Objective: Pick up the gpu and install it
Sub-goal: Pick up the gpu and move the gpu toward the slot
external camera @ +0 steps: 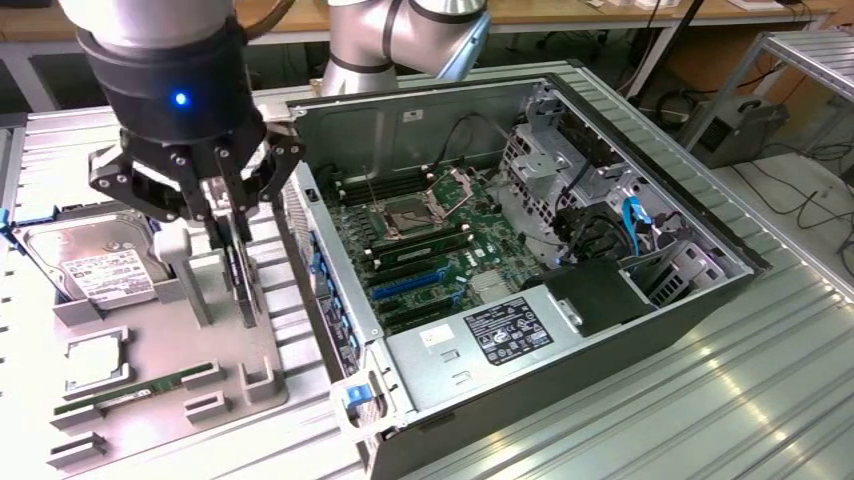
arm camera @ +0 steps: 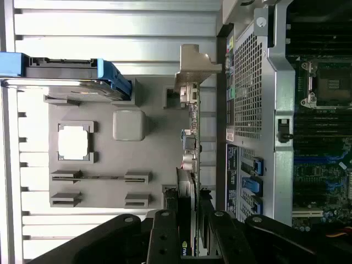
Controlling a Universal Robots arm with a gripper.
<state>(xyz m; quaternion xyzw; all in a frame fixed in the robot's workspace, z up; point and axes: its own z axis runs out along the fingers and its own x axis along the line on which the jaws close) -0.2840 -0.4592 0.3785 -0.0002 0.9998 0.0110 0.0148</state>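
ok so the gripper (external camera: 230,222) (arm camera: 190,242) has its two fingers (arm camera: 165,236) down on either side of the gpu (external camera: 242,275) (arm camera: 184,212), and from the wrist view they look pressed right up against the black card, so I'd call that clamped on it. The card is standing on its edge, pretty much upright, with its silver bracket (arm camera: 195,63) at the end away from the fingers. It's over the grey tray (external camera: 160,340) (arm camera: 110,159), along the tray's side nearest the computer case (external camera: 534,250) (arm camera: 258,110). Honestly can't tell if its lower edge is seated in the tray's slots or just clear of them. Rest of the tray: the hard drive (external camera: 100,265) (arm camera: 60,74) with the white label, a square CPU chip (external camera: 94,360) (arm camera: 74,140), and the green memory stick (external camera: 140,390) (arm camera: 102,177) lying in its holders. The case lies open on the exterior view's right, motherboard (external camera: 427,250) (arm camera: 319,110) exposed, all on a ribbed metal table (external camera: 694,400).
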